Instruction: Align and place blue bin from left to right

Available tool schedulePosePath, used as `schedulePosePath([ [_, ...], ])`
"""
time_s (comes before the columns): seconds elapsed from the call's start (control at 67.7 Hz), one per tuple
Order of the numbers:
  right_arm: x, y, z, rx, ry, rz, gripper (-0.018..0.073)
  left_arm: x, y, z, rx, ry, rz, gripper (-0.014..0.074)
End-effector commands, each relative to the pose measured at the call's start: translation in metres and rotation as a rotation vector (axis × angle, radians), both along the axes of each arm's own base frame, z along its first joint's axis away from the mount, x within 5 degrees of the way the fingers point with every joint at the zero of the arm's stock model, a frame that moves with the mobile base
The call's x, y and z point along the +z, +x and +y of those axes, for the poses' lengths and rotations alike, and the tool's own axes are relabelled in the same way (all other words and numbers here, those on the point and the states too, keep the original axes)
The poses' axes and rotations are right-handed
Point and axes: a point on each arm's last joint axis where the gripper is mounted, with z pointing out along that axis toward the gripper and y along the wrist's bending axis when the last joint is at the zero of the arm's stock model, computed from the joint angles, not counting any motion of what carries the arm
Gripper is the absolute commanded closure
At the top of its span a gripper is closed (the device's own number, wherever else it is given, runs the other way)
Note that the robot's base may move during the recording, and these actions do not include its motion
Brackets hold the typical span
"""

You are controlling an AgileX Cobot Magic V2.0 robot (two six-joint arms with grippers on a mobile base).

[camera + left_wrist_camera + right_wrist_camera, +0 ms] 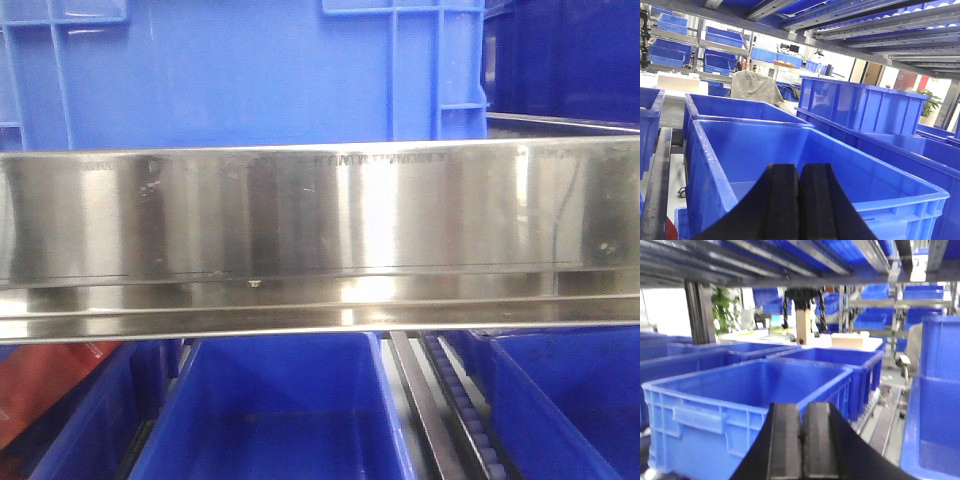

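In the front-facing view, the large bright blue rectangular plastic crate is being shown filling the upper left and middle of the frame, its smooth side wall facing the camera and its raised vertical ribs standing near its right corner. It is sitting on the upper shelf level, just behind the broad polished steel rail that is crossing the whole picture. To the right of the crate, darker blue bins are being seen farther back. Below the rail, an open blue plastic bin is lying in the middle, with a roller track running beside it on the right and another blue bin beyond that.

In the left wrist view, the left pincer is being held with its black pads pressed together and nothing between them, above the near edge of an open blue rectangular bin. A taller blue crate is standing to the right and farther away.

In the right wrist view, the right pincer is likewise being kept closed with nothing in it, in front of an open blue ribbed bin; a second blue bin is sitting behind it.
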Motion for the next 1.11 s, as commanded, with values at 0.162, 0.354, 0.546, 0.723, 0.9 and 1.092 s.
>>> schedulePosePath([
  [0.162,0.016,-0.010,0.000,-0.150,-0.092,-0.313,0.0644,0.003,-0.002,0.000,-0.007,-0.003,-0.032,0.0707],
  [0.354,-0.003,0.000,0.004,-0.319,-0.062,-0.189,0.0644,0.003,-0.002,0.000,-0.007,-0.003,-0.032,0.0707],
  [0.546,-0.044,0.017,0.007,-0.430,-0.005,-0.087,0.0644,0.003,-0.002,0.000,-0.007,-0.003,-0.032,0.0707],
  [0.723,-0.100,0.023,0.008,-0.443,-0.029,-0.020,0.0644,0.003,-0.002,0.000,-0.007,-0.003,-0.032,0.0707],
  [0.9,-0.158,0.027,0.009,-0.439,-0.068,0.071,0.0644,0.003,-0.002,0.000,-0.007,-0.003,-0.032,0.0707],
  [1.092,-0.190,0.027,0.009,-0.437,-0.083,0.100,0.0644,0.003,-0.002,0.000,-0.007,-0.003,-0.032,0.0707],
])
